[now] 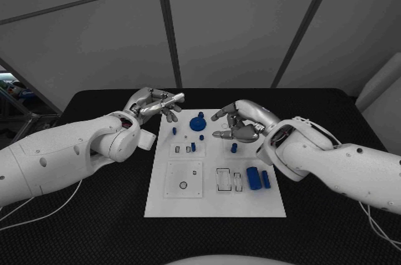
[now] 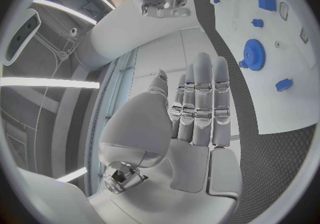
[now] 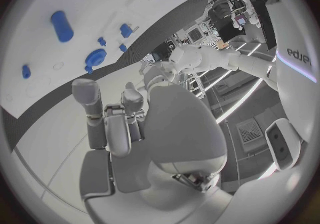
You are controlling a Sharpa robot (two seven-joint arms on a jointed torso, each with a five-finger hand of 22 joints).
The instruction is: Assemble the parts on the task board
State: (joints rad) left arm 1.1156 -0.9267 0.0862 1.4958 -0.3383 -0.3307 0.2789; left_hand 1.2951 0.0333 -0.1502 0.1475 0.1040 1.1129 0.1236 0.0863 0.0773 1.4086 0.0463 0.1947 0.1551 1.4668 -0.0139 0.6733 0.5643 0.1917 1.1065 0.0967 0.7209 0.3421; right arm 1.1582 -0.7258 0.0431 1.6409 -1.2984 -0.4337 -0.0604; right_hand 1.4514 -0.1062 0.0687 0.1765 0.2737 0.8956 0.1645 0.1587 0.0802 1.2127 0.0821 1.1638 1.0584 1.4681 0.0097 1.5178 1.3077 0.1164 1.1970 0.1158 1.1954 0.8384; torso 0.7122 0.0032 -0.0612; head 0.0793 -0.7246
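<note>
The white rectangular task board (image 1: 215,201) lies in the middle of the black table (image 1: 92,218), with small blue plastic parts on it: a round blue gear (image 1: 197,123) near its far edge, a blue block (image 1: 253,177) and a slimmer blue bar (image 1: 266,179) near its right edge. Both silver hands hover over the far end of the board. The left hand (image 1: 155,104), at the far left corner, holds nothing, its fingers straight and close together. The right hand (image 1: 240,122), just beside the gear, has its fingers curled, seemingly around nothing. By my judgement no part is yet picked; next, one hand must descend and pinch a piece, probably the gear.
</note>
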